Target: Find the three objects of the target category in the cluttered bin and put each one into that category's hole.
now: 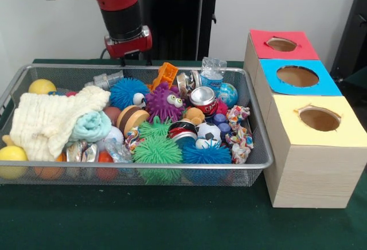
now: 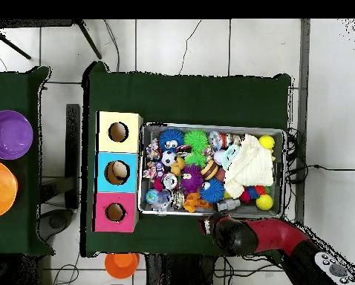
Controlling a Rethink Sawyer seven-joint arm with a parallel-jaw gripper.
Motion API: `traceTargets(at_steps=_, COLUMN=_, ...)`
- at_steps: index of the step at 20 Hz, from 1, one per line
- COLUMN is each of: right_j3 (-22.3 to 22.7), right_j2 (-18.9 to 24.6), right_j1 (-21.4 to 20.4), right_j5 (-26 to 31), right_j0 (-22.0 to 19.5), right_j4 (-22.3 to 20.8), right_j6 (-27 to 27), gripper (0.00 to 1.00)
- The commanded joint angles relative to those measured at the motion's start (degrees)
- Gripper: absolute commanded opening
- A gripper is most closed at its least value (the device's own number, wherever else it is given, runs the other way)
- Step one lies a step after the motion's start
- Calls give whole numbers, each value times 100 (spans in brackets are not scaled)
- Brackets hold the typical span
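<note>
While overhead hides tool (image 1: 133, 62) (grip state unclear), front shows it behind bin (image 1: 252, 164) rim.

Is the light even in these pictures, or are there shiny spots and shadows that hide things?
Front view: soft, even light; small glints on the silver wire-mesh bin's rim and the red drinks can; the red-surround round hole is dim inside. Overhead view: the dark green tablecloth looks almost black, and the red and black robot arm covers the table edge beside the bin.
</note>
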Motion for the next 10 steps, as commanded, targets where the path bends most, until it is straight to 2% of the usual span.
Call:
traceTargets(at_steps=1, right_j3=-1179, right_j2=1081, right_j1=301, right_j5=452, right_j0=-372, right_j4=-521, right_j6=-2009, gripper=100)
traceTargets(at_steps=5, right_j3=-1292, right_j2=1236, right_j1=381, right_j5=595, right_j0=-556, right_j4=-770, right_j6=-2123, gripper=100)
traceTargets(at_steps=10, right_j3=-1203, right_j2=1421, right_j1=380, right_j5=895, right_j0=-715, right_j4=-781, right_j6=-2098, gripper=100)
